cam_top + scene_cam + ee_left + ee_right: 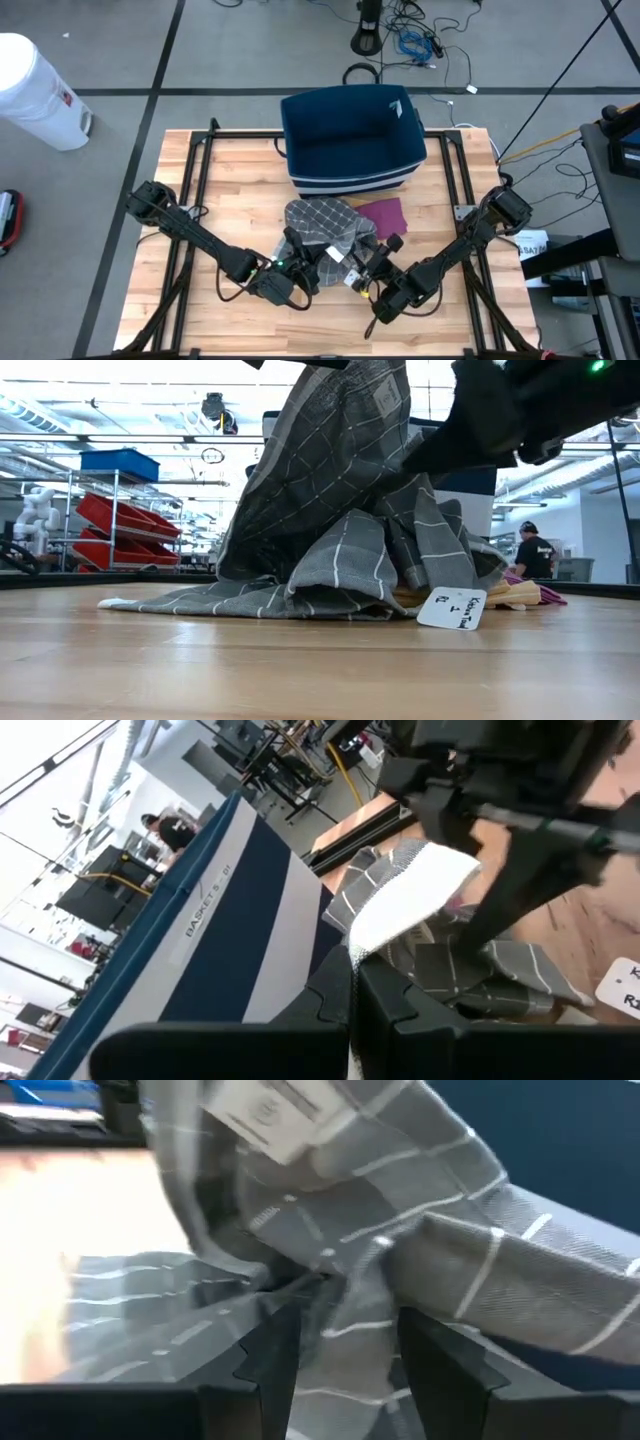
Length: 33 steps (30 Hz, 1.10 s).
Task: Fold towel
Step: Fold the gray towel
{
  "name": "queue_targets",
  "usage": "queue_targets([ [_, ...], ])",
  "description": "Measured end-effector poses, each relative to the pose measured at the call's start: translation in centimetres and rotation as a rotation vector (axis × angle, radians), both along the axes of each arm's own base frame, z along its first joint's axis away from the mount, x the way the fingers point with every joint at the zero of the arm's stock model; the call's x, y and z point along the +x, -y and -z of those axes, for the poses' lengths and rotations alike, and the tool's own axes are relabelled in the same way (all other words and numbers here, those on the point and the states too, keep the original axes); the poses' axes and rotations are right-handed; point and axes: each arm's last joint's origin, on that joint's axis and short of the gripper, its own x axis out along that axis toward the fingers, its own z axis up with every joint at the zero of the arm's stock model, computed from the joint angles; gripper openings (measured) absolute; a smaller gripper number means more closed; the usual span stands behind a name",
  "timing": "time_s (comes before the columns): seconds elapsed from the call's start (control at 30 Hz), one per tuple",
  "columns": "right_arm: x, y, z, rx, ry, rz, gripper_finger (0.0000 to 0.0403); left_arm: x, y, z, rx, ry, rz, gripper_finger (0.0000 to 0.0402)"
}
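Both grippers, left (300, 262) & right (368, 268), at grey towel (322, 226) by basket (350, 140).

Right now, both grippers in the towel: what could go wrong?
1. Left gripper is shut on a towel edge while most of the cloth is still bunched, so lifting may drag the heap rather than spread it.
2. Right gripper has folds between its open fingers and could pinch several layers.
3. The purple cloth lies against the towel, near the navy basket, and may get pulled along.
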Motion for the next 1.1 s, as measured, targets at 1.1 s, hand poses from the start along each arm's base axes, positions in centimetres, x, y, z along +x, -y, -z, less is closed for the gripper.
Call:
queue_targets([
  [1.1, -3.6, -0.1, 2.2, 0.185, -0.213, -0.013, 0.0065, -1.0, 2.0, -1.4, 0.115, 0.03, 0.021, 0.0],
])
